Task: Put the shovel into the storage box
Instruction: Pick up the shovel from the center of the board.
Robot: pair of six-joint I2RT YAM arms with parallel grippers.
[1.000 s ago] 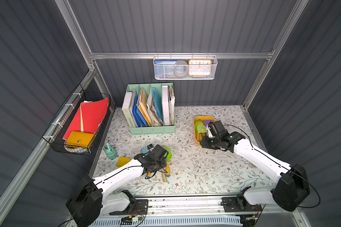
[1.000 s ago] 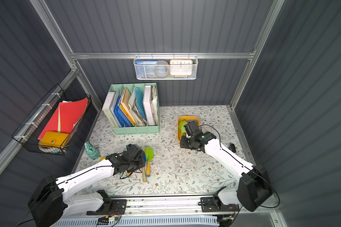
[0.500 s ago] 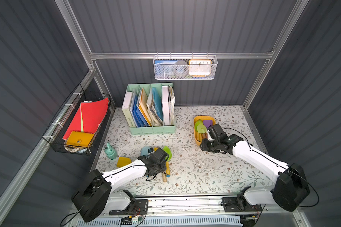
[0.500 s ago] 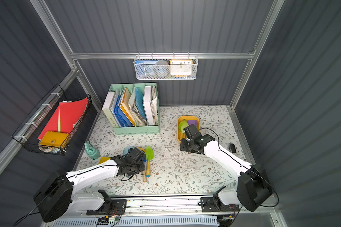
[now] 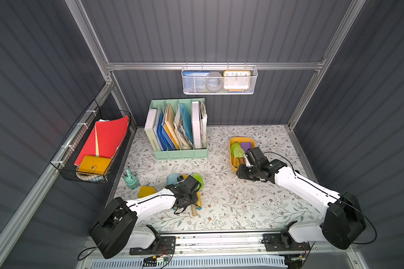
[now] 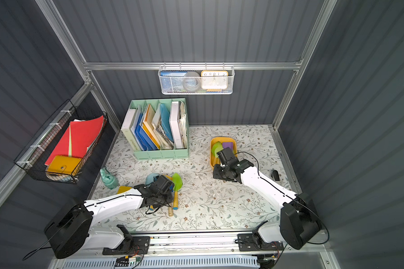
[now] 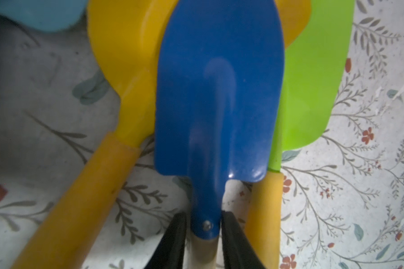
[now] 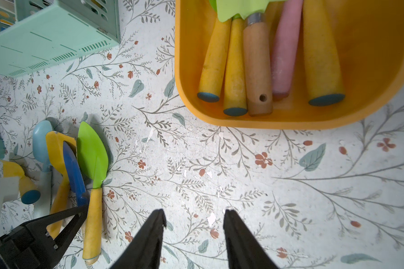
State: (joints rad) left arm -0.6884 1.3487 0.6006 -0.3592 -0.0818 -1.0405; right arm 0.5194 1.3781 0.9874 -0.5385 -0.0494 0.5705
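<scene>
In a top view the left arm stretches low over a shovel pile well apart from the mustard storage box; the right arm bends just beside it. Left wrist view: the blue shovel, with a glossy pointed blade and a pale wooden handle, overlaps one yellow shovel and one green shovel, its neck between the left gripper's closing fingers. Right wrist view: five handles lie in the box; the right gripper hangs near it, fingers parted, empty.

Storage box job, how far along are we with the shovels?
Done: several shovels lie in the storage box. In hand: the left pincer straddles the blue shovel's neck, amid the pile. Left: carrying it over, plus the green shovel and yellow shovel beside it.
</scene>
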